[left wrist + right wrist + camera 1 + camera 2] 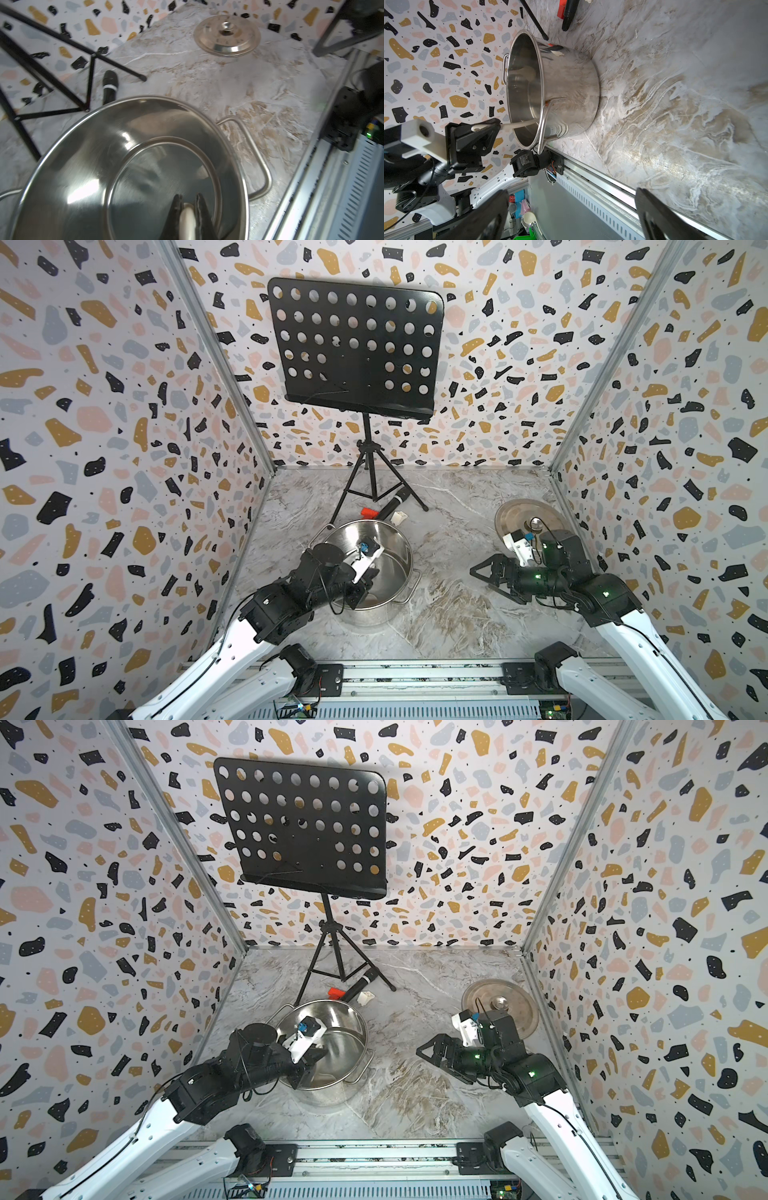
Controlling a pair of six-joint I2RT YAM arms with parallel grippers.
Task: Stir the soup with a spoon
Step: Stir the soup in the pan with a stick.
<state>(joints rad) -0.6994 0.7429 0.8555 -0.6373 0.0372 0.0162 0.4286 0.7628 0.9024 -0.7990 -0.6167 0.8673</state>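
Rail (415, 674) runs along the near edge, both arm bases mounted on it. Left gripper (188, 200) is pinched tight on the spoon (519, 125) near the end of its handle. It sits above the near rim of the pot (395, 556); the handle runs from the jaws past the rim and down inside. The spoon bowl is down inside the pot, the arm covers it in both top views. Pot stands upright on the marble table (457, 614), left of centre, one wire loop on the side toward the right arm, the other on the opposite side. Right gripper (484, 572) is rolled on its side with its jaws spread wide, gripping nothing. It hangs over the table right of the pot, apart from it, pointing at it. Behind that arm the lid (528, 510) lies flat, knob up, near the right wall. Black microphone (395, 504) lies just behind the pot, with a small red piece (368, 512) and a white piece (400, 517) beside it. Music stand (357, 348) on its tripod is at the back wall, desk tilted.
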